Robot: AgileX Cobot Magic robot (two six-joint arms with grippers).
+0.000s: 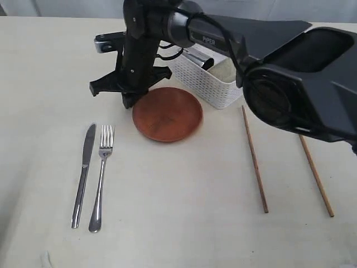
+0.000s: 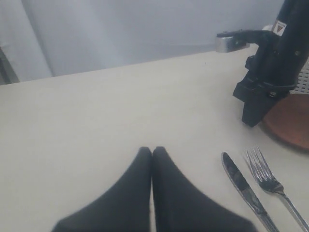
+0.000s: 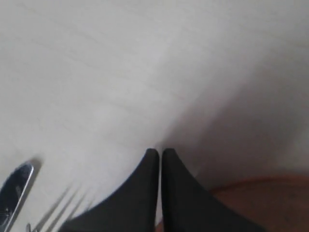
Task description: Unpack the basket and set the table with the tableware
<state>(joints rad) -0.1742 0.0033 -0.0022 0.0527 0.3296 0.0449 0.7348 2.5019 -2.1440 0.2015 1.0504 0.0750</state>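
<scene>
Exterior view: knife (image 1: 83, 173), fork (image 1: 102, 176) lower left; plate (image 1: 167, 114) centre; basket (image 1: 206, 84) upper centre. Right end effector (image 3: 160, 153) closed, empty. Left end effector (image 2: 152, 151) likewise.

The left gripper (image 2: 152, 151), its black jaws pressed together, hangs over the pale table (image 2: 96, 111). Near it lie a steel knife (image 2: 244, 189) and fork (image 2: 273, 186); the right arm (image 2: 275, 63) stands at the rim of the reddish-brown plate (image 2: 292, 123).

knife (image 1: 83, 173) 1 | fork (image 1: 101, 178) 1 | plate (image 1: 167, 114) 1 | chopsticks (image 1: 254, 159) 2 | basket (image 1: 212, 89) 1
</scene>
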